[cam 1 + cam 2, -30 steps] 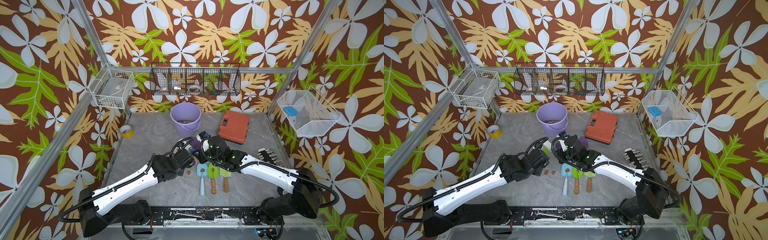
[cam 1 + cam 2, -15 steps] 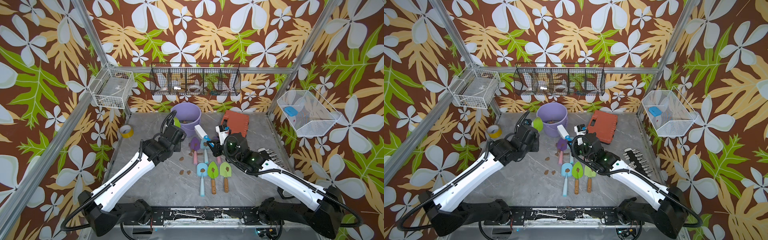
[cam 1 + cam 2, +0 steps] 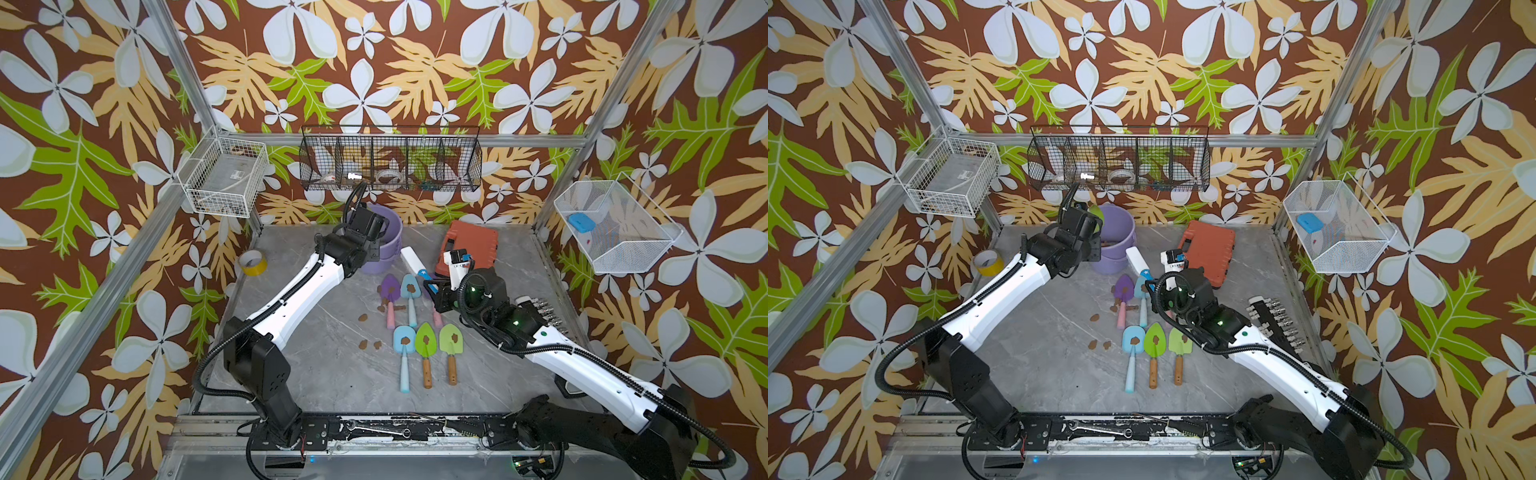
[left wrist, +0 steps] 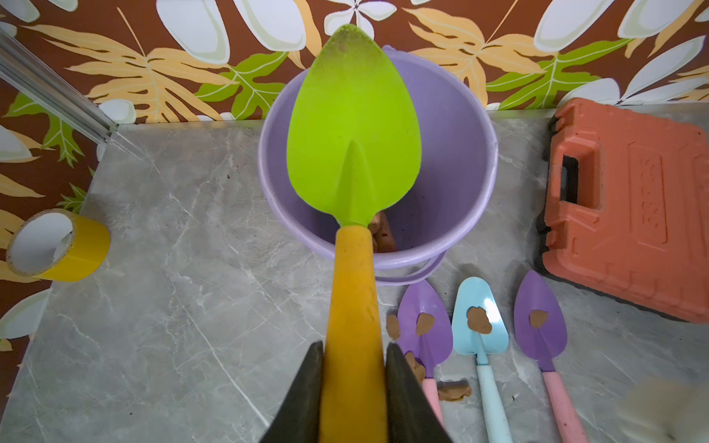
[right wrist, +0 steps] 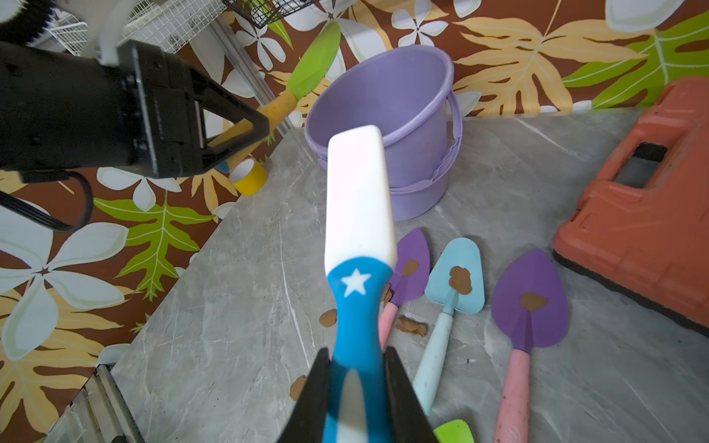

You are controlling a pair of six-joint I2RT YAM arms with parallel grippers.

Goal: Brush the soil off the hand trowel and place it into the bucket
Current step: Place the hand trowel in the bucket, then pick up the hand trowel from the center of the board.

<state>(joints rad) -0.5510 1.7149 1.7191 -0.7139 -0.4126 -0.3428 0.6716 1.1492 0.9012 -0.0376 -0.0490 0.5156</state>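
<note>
The green trowel [image 4: 353,126] is up off the table, gripped by its yellow handle in the left pincer [image 4: 353,347], whose jaws are clenched on either side of it. Its long axis runs straight out from that pincer toward the back wall. From the left wrist the blade covers most of the mouth of the purple bucket [image 4: 456,172], though from the right wrist it looks tipped up, above the rim and over the left side of it. The blade looks nearly clean to me, only a dusty trace near the tip, so I'd say the brushing is done and what's left is lowering it in. That means the tip has to come down inside the rim, not onto it. Something brown lies in the bottom of the bucket; I can't tell what. The right pincer [image 5: 358,353] is clamped on the blue-and-white brush [image 5: 358,199], just beside the bucket on its right, so the left arm is the one to finish. The bucket stands close to the back wall under a black wire basket [image 3: 390,160], leaving little headroom. The orange case [image 4: 629,207] and the tape roll [image 4: 57,245] sit well apart on either side, and other trowels [image 3: 409,291] carrying soil [image 4: 477,320] lie in front.
</note>
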